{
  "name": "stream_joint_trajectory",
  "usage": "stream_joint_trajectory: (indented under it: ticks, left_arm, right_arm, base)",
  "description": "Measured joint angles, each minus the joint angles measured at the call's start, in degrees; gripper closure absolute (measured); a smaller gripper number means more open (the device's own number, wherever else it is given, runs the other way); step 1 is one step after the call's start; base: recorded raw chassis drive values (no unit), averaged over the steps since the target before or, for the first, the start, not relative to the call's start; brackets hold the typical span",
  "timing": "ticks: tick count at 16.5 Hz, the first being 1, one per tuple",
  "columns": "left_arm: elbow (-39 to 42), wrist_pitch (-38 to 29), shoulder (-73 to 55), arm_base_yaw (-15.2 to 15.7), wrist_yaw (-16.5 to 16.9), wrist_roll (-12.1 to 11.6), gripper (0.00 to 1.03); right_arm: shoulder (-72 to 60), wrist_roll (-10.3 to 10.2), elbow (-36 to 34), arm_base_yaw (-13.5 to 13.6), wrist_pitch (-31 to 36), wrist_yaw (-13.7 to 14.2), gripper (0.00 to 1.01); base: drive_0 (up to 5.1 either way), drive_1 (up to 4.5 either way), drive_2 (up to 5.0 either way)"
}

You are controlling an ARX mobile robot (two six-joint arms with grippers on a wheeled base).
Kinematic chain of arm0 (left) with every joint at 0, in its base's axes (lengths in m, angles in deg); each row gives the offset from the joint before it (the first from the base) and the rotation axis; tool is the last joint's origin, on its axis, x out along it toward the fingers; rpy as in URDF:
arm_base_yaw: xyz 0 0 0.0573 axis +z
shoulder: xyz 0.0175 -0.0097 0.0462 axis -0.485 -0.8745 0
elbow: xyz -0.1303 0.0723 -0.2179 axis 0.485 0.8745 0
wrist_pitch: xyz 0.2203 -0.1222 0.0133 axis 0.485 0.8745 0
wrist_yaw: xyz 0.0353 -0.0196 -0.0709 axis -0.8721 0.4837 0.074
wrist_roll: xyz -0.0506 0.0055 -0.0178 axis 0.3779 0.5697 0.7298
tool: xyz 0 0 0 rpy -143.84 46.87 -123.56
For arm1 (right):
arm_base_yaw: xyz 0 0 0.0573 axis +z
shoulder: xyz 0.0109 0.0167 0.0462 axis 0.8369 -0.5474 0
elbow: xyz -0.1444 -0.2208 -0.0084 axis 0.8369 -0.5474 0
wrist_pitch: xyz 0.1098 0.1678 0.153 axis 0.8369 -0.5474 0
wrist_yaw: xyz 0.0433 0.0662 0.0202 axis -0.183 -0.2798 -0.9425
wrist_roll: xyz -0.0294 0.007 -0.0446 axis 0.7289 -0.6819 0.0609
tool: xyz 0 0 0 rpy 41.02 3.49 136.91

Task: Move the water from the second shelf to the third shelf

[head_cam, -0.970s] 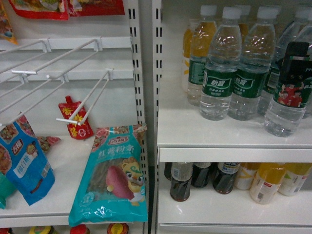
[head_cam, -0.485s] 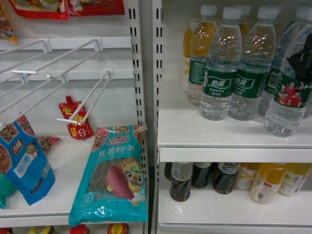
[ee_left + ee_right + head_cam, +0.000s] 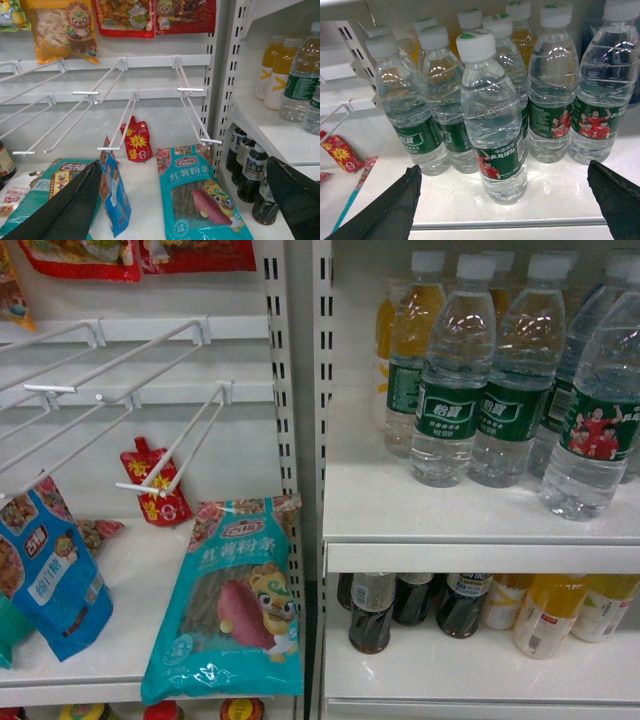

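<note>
The water (image 3: pixel 590 435) is a clear bottle with a white cap and a green label showing red-shirted people. It stands upright near the front edge of the upper right shelf (image 3: pixel 400 505), ahead of the other water bottles (image 3: pixel 450 390). In the right wrist view the same water (image 3: pixel 492 120) stands centred between and beyond my right gripper's (image 3: pixel 502 200) wide-apart fingers (image 3: pixel 385 210), which touch nothing. My left gripper (image 3: pixel 182 200) is open over the left bay's snack bags. Neither gripper shows in the head view.
Below the water shelf, a lower shelf (image 3: pixel 420 670) carries dark cola bottles (image 3: pixel 370 615) and yellow drink bottles (image 3: pixel 545 615). The left bay has white wire hooks (image 3: pixel 170 470), a teal bag (image 3: pixel 235 600) and a blue bag (image 3: pixel 50 570). A slotted upright (image 3: pixel 320 440) divides the bays.
My right gripper was at the rightmost front water bottle, then drew off to the right and left the head view. The bottle stays standing on the shelf.
</note>
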Motion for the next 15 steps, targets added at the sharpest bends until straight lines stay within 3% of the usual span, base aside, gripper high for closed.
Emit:
stream_joint_trajectory:
  ticks: [3, 6, 8, 9, 10, 11, 14, 15]
  left_arm:
    - [0.0, 0.0, 0.0, 0.0, 0.0, 0.0, 0.05]
    - [0.0, 0.0, 0.0, 0.0, 0.0, 0.0, 0.05]
    - [0.0, 0.0, 0.0, 0.0, 0.0, 0.0, 0.05]
    - [0.0, 0.0, 0.0, 0.0, 0.0, 0.0, 0.05]
    - [0.0, 0.0, 0.0, 0.0, 0.0, 0.0, 0.05]
    - [0.0, 0.0, 0.0, 0.0, 0.0, 0.0, 0.05]
    - [0.0, 0.0, 0.0, 0.0, 0.0, 0.0, 0.05]
    - [0.0, 0.0, 0.0, 0.0, 0.0, 0.0, 0.05]
  right_arm:
    - [11.7, -0.8, -6.4, -0.7, -4.0, 0.2, 0.03]
    - [23.3, -2.4, -9.6, -0.5, -10.3, 2.2, 0.03]
    - [27.6, -2.8, -10.0, 1.0, -11.9, 4.3, 0.04]
    - [29.7, 0.8, -12.6, 1.4, -7.4, 5.1, 0.17]
    - [33.7, 4.3, -15.4, 1.6, -8.7, 5.3, 0.31]
    - [36.4, 5.7, -16.7, 1.6, -10.8, 5.5, 0.44]
    - [43.7, 7.0, -16.3, 1.6, -18.7, 5.5, 0.86]
    - [43.8, 7.2, -15.8, 1.6, -17.9, 5.5, 0.99]
  base:
    - [0.0, 0.0, 0.0]
    - [0.0, 0.0, 0.0]
    - [0.0, 0.0, 0.0]
    - [0.0, 0.0, 0.0]
    - [0.0, 0.0, 0.0]
    - [0.0, 0.0, 0.0]
    - [0.0, 0.0, 0.0]
    - [0.0, 0.0, 0.0]
